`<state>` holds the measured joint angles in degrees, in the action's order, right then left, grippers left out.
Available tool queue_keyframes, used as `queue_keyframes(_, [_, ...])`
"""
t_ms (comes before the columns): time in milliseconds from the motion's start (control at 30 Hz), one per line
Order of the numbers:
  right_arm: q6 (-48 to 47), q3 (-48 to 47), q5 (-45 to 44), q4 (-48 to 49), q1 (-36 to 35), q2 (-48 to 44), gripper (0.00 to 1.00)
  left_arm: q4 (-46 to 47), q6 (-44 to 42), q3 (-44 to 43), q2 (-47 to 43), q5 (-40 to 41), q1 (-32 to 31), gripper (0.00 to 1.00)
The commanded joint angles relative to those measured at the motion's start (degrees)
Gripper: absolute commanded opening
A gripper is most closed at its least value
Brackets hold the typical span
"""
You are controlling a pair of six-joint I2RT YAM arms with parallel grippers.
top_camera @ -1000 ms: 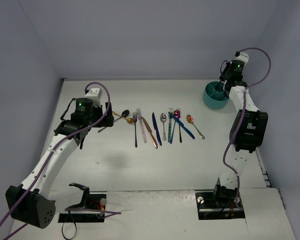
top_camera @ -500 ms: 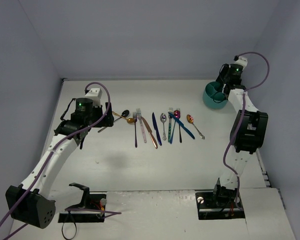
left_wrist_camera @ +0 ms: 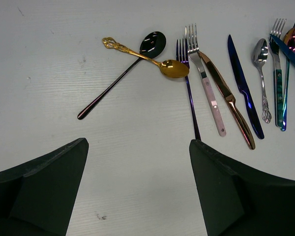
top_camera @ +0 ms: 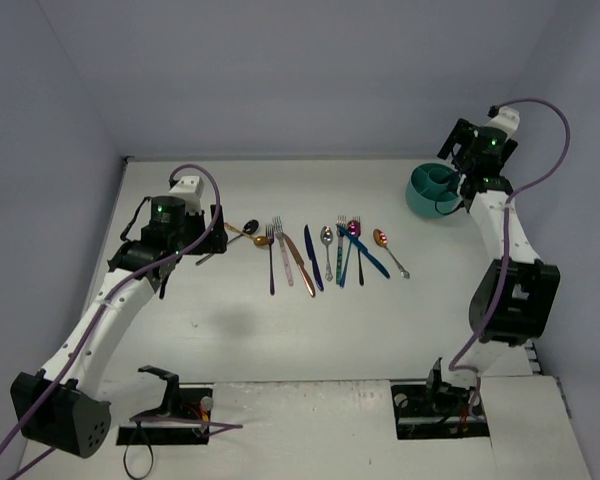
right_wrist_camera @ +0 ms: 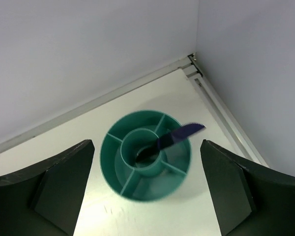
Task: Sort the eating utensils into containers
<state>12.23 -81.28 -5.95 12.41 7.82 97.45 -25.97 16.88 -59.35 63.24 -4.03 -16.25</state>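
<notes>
The teal container (right_wrist_camera: 132, 182) stands at the table's far right corner (top_camera: 430, 195). A dark blue knife (right_wrist_camera: 179, 135) leans in its round middle compartment, blade tip over the rim. My right gripper (right_wrist_camera: 146, 147) hovers open above it, touching nothing. Several utensils lie in a row mid-table (top_camera: 320, 255): black spoon (left_wrist_camera: 150, 44), gold spoon (left_wrist_camera: 172, 68), dark fork (left_wrist_camera: 188, 93), pink-handled fork (left_wrist_camera: 209, 93), copper knife (left_wrist_camera: 228, 96), blue knife (left_wrist_camera: 243, 88), silver spoon (left_wrist_camera: 260, 54). My left gripper (left_wrist_camera: 137, 142) is open and empty, high above the table, left of the dark fork.
A copper spoon (top_camera: 384, 240) ends the row on the right. Walls close the table at the back and both sides; the table's back rail (right_wrist_camera: 206, 88) runs close behind the container. Both arm bases sit at the near edge.
My right gripper has opened and let go of the dark blue knife, which now rests in the container. That gripper has drawn up and to the right. The left arm has not moved.
</notes>
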Motion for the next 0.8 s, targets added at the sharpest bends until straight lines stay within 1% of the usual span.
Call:
queue_keyframes(0, [1.17, 4.54, -3.66, -2.69, -0.56, -10.00, 0.89, 2.03, -0.57, -1.12, -1.46, 0.20, 0.34, 0.81])
queue_keyframes(167, [4.68, 14.70, -4.39, -6.62, -3.38, -21.64, 0.89, 1.77, -0.27, -1.12, -0.95, -0.04, 0.34, 0.82])
queue_keyframes(267, [4.53, 17.90, -6.37, -11.02, -8.55, -25.35, 0.88, 1.49, -0.31, -1.12, -0.67, 0.25, 0.34, 0.82])
queue_keyframes(367, [3.73, 20.12, -5.23, -15.55, -13.92, -27.08, 0.83, 1.45, -0.36, -1.12, -0.49, 0.25, 0.34, 0.82])
queue_keyframes(467, [3.04, 20.85, -5.49, -17.79, -19.65, -26.50, 0.81, 1.32, -0.48, -1.18, -0.22, 0.13, 0.34, 0.82])
queue_keyframes(567, [1.32, 20.80, -5.70, -19.42, -25.58, -23.07, 0.79, 1.14, -0.66, -1.27, 0.10, 0.08, 0.34, 0.82])
queue_keyframes(667, [-0.20, 19.22, -5.52, -20.76, -27.78, -17.99, 0.76, 1.02, -0.78, -1.28, 0.29, 0.01, 0.34, 0.82])
queue_keyframes(767, [-0.49, 18.09, -3.45, -21.36, -28.08, -13.90, 0.70, 0.88, -0.80, -1.24, 0.51, -0.05, 0.34, 0.82])
